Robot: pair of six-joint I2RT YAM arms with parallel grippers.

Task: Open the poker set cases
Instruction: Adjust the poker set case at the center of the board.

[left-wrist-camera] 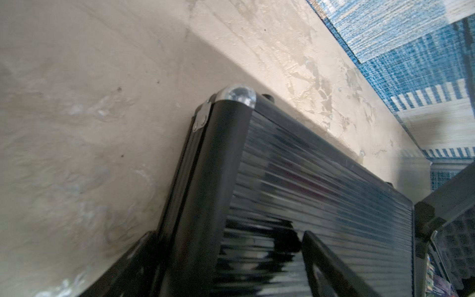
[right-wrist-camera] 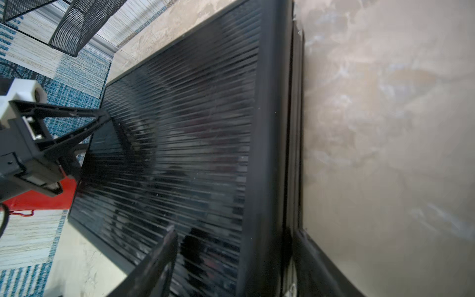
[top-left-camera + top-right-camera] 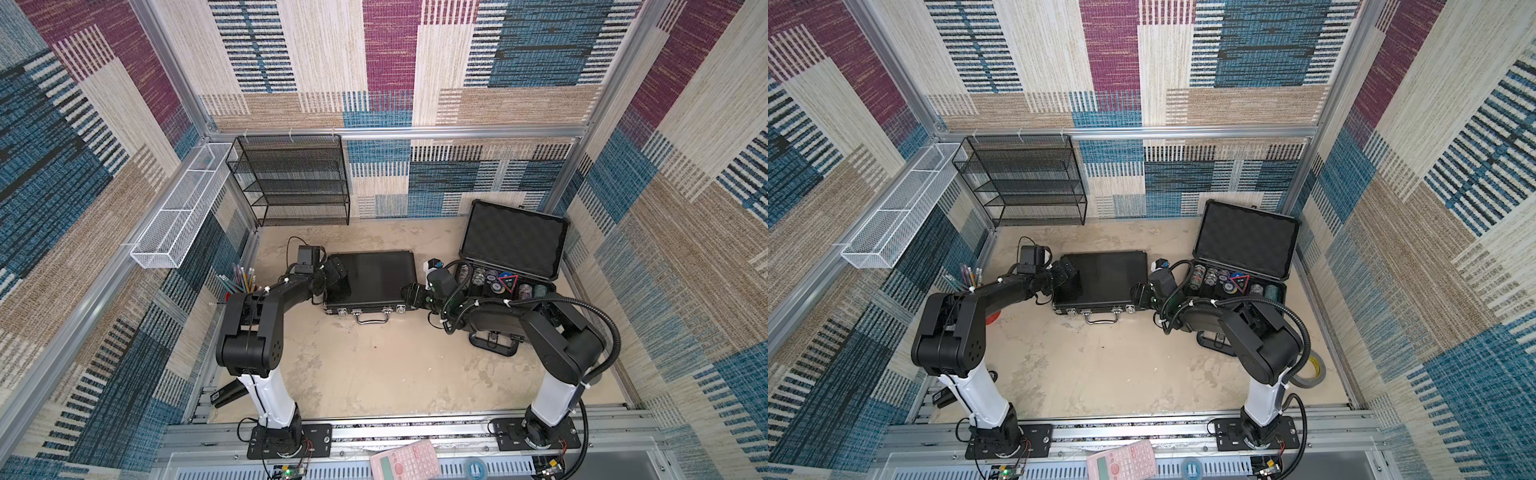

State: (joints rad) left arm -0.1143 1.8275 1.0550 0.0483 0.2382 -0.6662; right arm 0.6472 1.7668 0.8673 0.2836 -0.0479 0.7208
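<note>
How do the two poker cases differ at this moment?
The slim ribbed case lies shut, lid flat; the thick case stands open, lid raised, chips showing. The slim ribbed case has a thin handle; the thick case a chunky handle. Both rest on the table.

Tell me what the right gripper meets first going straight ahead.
Probably the black ribbed case: the right gripper sits at its edge, pointing across the lid; the left gripper lies beyond. Depth unclear.

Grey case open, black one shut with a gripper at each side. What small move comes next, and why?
Probably close the left gripper and right gripper on the lid edges of the black ribbed case, ready to lift: both straddle its sides with jaws apart, it lies flat and shut, and the grey case is already open.
</note>
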